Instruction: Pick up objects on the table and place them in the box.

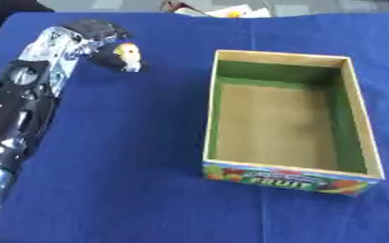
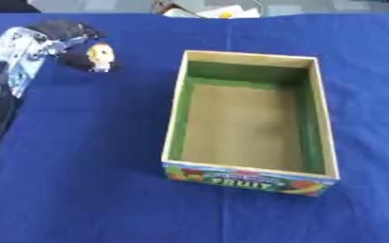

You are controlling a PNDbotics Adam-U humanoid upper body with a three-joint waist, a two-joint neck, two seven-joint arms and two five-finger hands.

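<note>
The fruit box is sitting nearest on the blue-covered bench, right of centre, its printed end panel facing the near edge and its green-lined inside lying bare down to the brown floor. The left arm is reaching along the left side of the bench from the near corner toward the far left. At its far end the left hand is bending over and down, and its fingers are open beside a small yellow and white object, which is showing at the right side of the hand, just beyond the dark fingertips. The object is lying well apart from the box, to its far left.
</note>
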